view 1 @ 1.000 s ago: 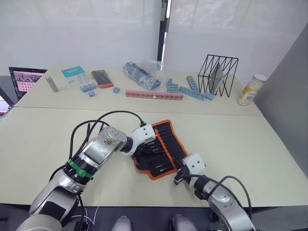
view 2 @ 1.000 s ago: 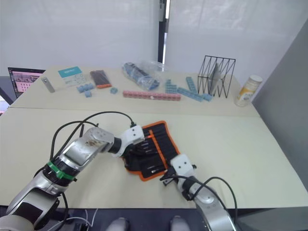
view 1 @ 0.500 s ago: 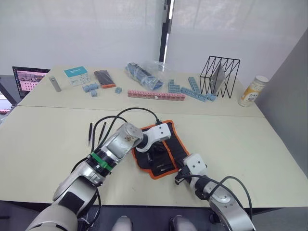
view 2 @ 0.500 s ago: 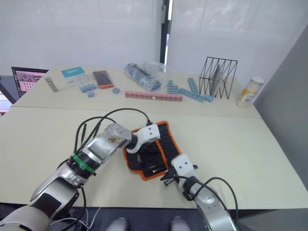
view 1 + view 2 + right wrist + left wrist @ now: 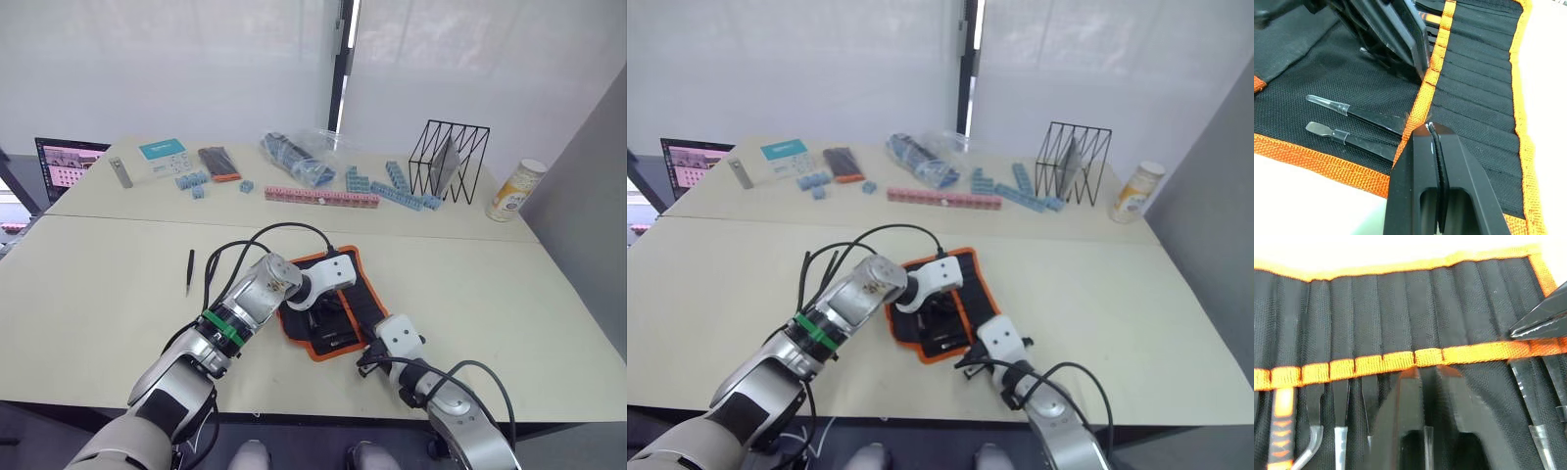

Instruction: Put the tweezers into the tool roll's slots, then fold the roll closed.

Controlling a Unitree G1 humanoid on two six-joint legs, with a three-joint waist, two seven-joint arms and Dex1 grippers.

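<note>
l gripper (image 5: 1425, 391) opens over a slot on the roll (image 5: 358, 294), r gripper (image 5: 1432, 134) shut on its stripe; tweezers thin, slippery, so grip mid-shank; one (image 5: 189, 271) lies well left.

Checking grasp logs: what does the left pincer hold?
The left pincer holds nothing yet; it is opening over the roll's slots.

Bare table (image 5: 509, 294) right of the tool roll (image 5: 355, 286); left hand (image 5: 323, 300) over its slots (image 5: 1400, 318).
</note>
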